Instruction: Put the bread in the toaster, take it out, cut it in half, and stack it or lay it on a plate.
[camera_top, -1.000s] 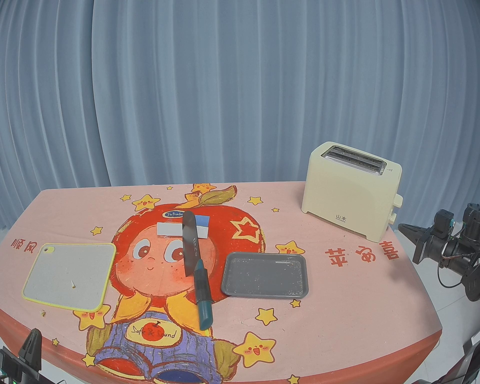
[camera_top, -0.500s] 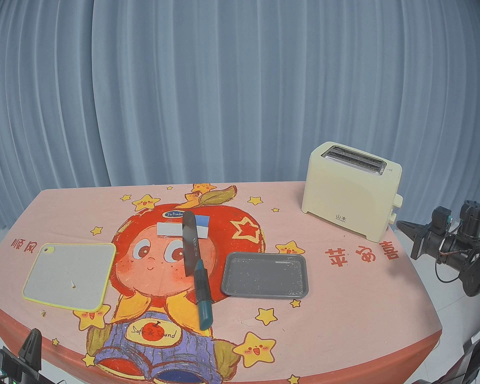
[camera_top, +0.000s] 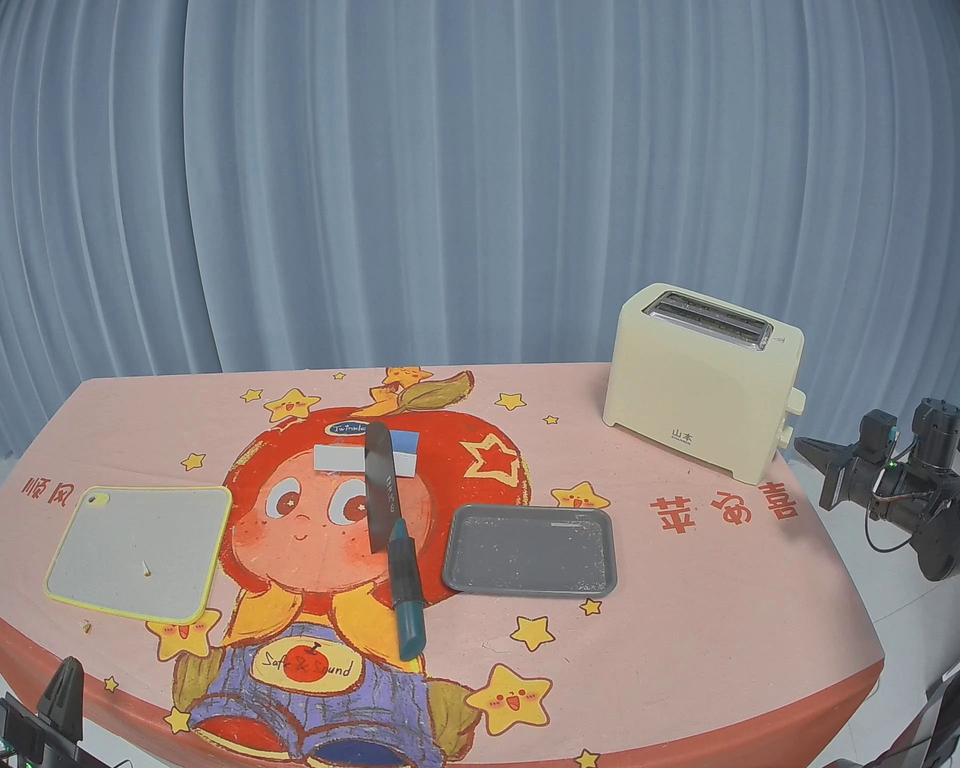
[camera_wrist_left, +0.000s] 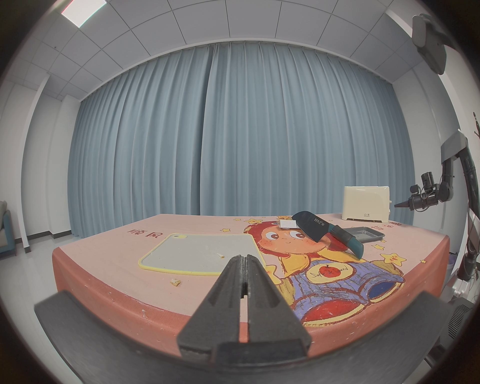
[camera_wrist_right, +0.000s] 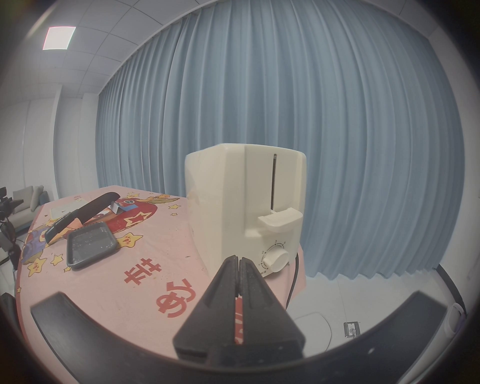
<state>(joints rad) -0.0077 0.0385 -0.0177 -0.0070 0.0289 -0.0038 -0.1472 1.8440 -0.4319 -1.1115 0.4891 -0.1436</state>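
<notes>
At worktop's far right corner, toaster (camera_top: 703, 385). Just beside its lever end, right claw (camera_wrist_right: 238, 261), pinched together, empty. Off the near left edge, left claw (camera_wrist_left: 243, 258), likewise pinched, empty.

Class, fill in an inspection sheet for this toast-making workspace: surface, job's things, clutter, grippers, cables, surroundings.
Surface: table under a pink cartoon cloth.
Job's things: toaster at rear right; grey tray mid-table; knife beside it, blade propped on a small block; cutting board at left.
Clutter: crumbs on the board.
Grippers: left gripper shut, off the near edge; right gripper shut, facing the toaster's lever end, apart from it.
Cables: toaster cord drops past the table edge.
Surroundings: blue curtain behind.
</notes>
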